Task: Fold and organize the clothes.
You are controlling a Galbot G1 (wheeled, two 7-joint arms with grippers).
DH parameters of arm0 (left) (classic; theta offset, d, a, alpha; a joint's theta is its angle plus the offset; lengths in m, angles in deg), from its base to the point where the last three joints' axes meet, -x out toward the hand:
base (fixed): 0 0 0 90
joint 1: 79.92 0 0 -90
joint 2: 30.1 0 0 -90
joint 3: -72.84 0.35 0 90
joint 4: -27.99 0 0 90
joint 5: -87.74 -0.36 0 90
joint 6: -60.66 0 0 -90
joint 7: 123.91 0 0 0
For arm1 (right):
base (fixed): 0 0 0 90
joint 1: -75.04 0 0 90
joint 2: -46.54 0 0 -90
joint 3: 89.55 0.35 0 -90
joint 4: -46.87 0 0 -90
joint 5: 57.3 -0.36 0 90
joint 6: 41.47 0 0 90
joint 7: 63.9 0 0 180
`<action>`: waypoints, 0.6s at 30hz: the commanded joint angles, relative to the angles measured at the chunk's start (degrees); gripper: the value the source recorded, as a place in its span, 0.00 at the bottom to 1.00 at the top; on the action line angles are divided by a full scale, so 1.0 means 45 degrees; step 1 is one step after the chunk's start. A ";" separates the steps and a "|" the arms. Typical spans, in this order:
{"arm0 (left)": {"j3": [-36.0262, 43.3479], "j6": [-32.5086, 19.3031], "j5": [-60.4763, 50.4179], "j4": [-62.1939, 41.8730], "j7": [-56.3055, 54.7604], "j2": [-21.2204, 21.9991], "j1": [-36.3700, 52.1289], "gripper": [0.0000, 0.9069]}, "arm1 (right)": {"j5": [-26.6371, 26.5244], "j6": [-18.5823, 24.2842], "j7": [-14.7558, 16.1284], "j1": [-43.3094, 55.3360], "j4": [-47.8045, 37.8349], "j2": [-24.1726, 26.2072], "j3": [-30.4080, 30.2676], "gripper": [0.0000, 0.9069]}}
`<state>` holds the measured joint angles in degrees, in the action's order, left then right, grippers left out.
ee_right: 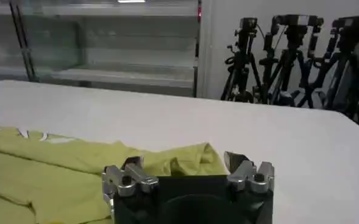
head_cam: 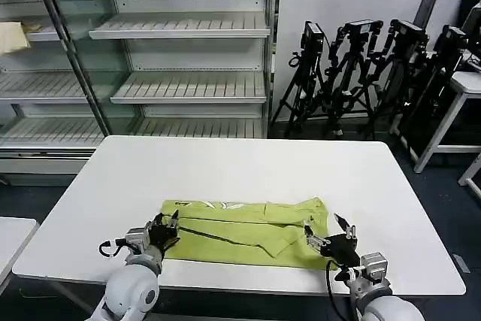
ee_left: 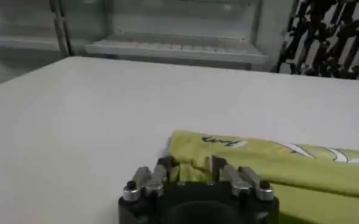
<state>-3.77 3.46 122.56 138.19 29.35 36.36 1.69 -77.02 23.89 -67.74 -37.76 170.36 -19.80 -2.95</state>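
We see the left gripper [head_cam: 167,229] with fingers [ee_left: 165,168] closed at the lime shirt's [head_cam: 248,232] left near corner; whether they pinch fabric, we cannot tell. The right gripper [head_cam: 325,235] has fingers [ee_right: 233,162] spread wide at the shirt's right edge, one tip over the cloth. The shirt lies as a folded band on the white surface [head_cam: 248,167], near its front edge.

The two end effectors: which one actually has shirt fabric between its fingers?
The left end effector pinches the shirt edge; the right end effector stands open at the other end.
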 commanded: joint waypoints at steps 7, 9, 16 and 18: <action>0.0461 0.0058 -0.3601 0.0132 0.1406 -0.0040 -0.0084 0.00 | 0.0094 0.0024 -0.0014 -0.0053 0.0012 -0.0052 -0.0051 1.00; -0.0139 0.0046 -0.4888 0.0143 0.1911 -0.0256 -0.0171 0.00 | 0.0093 0.0024 -0.0014 -0.0064 0.0047 -0.0038 0.0004 1.00; -0.3361 -0.0011 -0.5398 0.0350 0.3031 -0.2328 -0.0481 0.00 | 0.0085 0.0061 -0.0004 -0.0112 0.0091 0.0010 0.0111 1.00; -0.4066 -0.0020 -0.5411 0.0317 0.3303 -0.2806 -0.0627 0.00 | 0.0096 0.0065 -0.0019 -0.0061 0.0076 -0.0005 0.0055 1.00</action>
<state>-9.02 3.85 106.40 138.98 38.12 31.79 -0.31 -76.62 24.16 -67.79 -37.96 170.74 -19.84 -2.78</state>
